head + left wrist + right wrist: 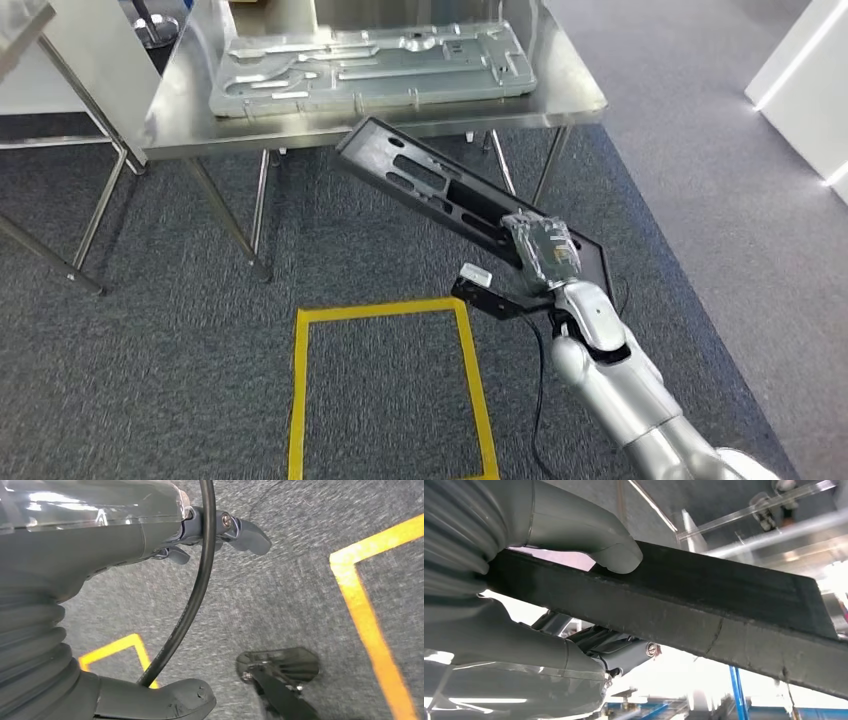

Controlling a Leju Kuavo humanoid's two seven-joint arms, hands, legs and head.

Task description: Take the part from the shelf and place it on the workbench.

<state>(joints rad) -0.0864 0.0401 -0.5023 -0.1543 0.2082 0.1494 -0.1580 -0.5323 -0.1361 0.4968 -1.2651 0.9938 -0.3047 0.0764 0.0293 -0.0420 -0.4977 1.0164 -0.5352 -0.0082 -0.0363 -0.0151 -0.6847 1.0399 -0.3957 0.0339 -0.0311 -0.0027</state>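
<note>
The black slotted part (450, 195) hangs in the air just short of the steel workbench (560, 95), held at its near end by the right hand (545, 255), thumb (616, 555) pressed on its face. It should rise to 12 o'clock, clearing the edge. The grey metal panel (370, 65) already fills part of the top. The left hand (150, 535) hangs with fingers loosely apart, holding nothing.

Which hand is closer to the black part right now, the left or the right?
Right. The right hand grips the black part at its near end, thumb pressed on it. The left hand hangs over the carpet, holding nothing.
</note>
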